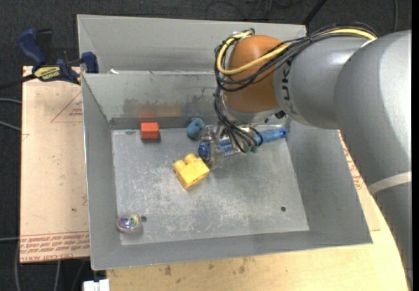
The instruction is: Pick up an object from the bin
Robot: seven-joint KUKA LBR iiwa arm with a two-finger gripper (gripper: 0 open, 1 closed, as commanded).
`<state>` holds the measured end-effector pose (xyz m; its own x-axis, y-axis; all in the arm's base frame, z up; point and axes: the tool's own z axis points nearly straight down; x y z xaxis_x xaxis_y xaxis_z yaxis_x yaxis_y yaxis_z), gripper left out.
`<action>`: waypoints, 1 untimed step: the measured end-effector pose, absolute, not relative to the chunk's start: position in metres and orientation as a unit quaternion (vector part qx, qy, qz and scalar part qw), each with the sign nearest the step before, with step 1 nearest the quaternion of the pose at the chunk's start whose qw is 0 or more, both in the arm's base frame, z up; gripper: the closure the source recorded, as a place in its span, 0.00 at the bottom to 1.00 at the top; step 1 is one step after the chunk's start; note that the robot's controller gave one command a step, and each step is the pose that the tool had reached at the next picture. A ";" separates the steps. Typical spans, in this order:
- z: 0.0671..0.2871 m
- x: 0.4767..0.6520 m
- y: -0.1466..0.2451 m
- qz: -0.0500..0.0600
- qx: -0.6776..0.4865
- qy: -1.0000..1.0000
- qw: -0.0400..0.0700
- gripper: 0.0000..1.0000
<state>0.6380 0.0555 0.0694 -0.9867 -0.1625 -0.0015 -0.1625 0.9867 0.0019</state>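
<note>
The arm comes in from the right of the frame, and its end effector sits low inside the bin, a little above the middle of the floor. It is mostly hidden under the orange wrist cover and its cables, so I cannot tell whether it is spread or pressed together, and nothing can be seen held in it.

Two things lie close to it. A yellow block with a stepped top is just below and left of the tip, near or perhaps touching it. A small blue lump is just above and left, near the back wall. An orange-red cube lies farther left along that wall, and a shiny marble sits well apart in the lower left corner.

This looks like the approach-and-align step, with no grasp secured yet. The yellow block seems the likeliest target, though the blue lump is about as near.

The next move probably calls for centring over one of the two, settling to the floor around it, closing firmly and lifting straight up. The block lies at an angle, so the wrist may need turning to meet its flat sides.
</note>
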 end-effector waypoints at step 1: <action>0.200 0.621 0.072 0.001 -0.096 0.995 0.005 1.00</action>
<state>0.6212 0.0717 0.1996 -0.9816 -0.1908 -0.0096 -0.1908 0.9816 0.0009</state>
